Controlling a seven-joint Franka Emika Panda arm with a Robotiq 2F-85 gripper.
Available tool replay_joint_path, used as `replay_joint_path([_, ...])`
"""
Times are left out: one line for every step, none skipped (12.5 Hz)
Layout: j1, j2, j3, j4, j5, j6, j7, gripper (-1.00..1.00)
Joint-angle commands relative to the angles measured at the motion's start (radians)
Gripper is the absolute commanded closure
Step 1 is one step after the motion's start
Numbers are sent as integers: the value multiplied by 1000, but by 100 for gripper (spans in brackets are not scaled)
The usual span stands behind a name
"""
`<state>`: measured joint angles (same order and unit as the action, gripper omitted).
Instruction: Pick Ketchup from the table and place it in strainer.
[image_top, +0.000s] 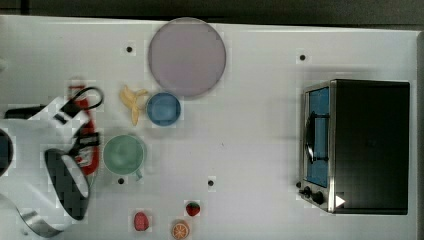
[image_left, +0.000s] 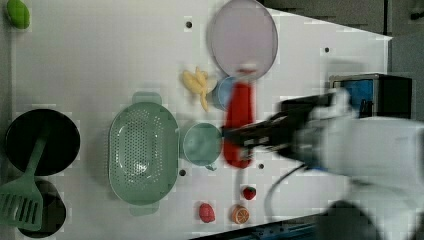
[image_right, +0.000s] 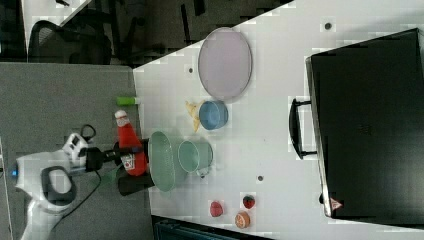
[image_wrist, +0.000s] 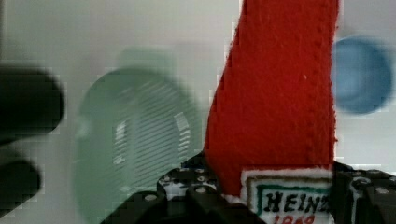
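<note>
gripper (image_left: 239, 138) pinches the ketchup (image_left: 239, 116) across its lower body, at the label; in the wrist view the black fingers (image_wrist: 187, 196) sit on either side of the heinz label (image_wrist: 289, 200), with the red body running away from the camera. holding it low leaves the neck and white cap (image_right: 120, 115) free, and the bottle is carried lengthwise, probably so it can be laid down along the strainer's long axis.

ketchup is off the table, in the air. in the left view it hangs at centre frame, just right of the small green cup (image_left: 201, 144); the strainer (image_left: 143, 152) lies further left, past the cup, and has nothing in it. in the right view the bottle appears left of the strainer (image_right: 161, 161), cap toward the top of the frame; how high it is above the table is hard to judge from here. judgement: pick is done, transfer is under way, release not yet done.

surface: white table (image_top: 250, 150) with small dark bolt holes. lilac plate (image_top: 187, 56) at upper centre of the top view, blue bowl (image_top: 163, 108) and banana (image_top: 132, 102) below it, toaster oven (image_top: 357, 145) at right, two strawberries (image_top: 193, 208) and an orange half (image_top: 180, 230) along the bottom. left view's left edge: black pan (image_left: 42, 141) and green spatula (image_left: 22, 197). room: grey floor and a dark chair (image_right: 65, 42) at upper left of the right view.
</note>
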<state>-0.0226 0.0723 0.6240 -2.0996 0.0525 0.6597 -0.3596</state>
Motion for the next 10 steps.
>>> replay_joint_path([34,86,47,-25,2,120,215,-25])
replay_joint_path([45,125,63,-25,-3,152,229,-25])
replay_joint_path([60,166,72,-25,-11,180,230,-25])
replay_joint_path([77,207,74,-26,-28,204,231,-25])
replay_joint_path([92,247,72,-26,-56,242,236,-25])
replay_joint_path([102,285,69,-27,-90,289,247,-25])
replay_joint_path([111,319,69,-29,-105,330,280,-25])
replay_joint_path([118,349,69,-30,-108,345,328,-25])
replay_joint_path([122,369,68,-30,-119,346,370,-25])
replay_joint_path([124,380,68,-30,-139,346,392,-33])
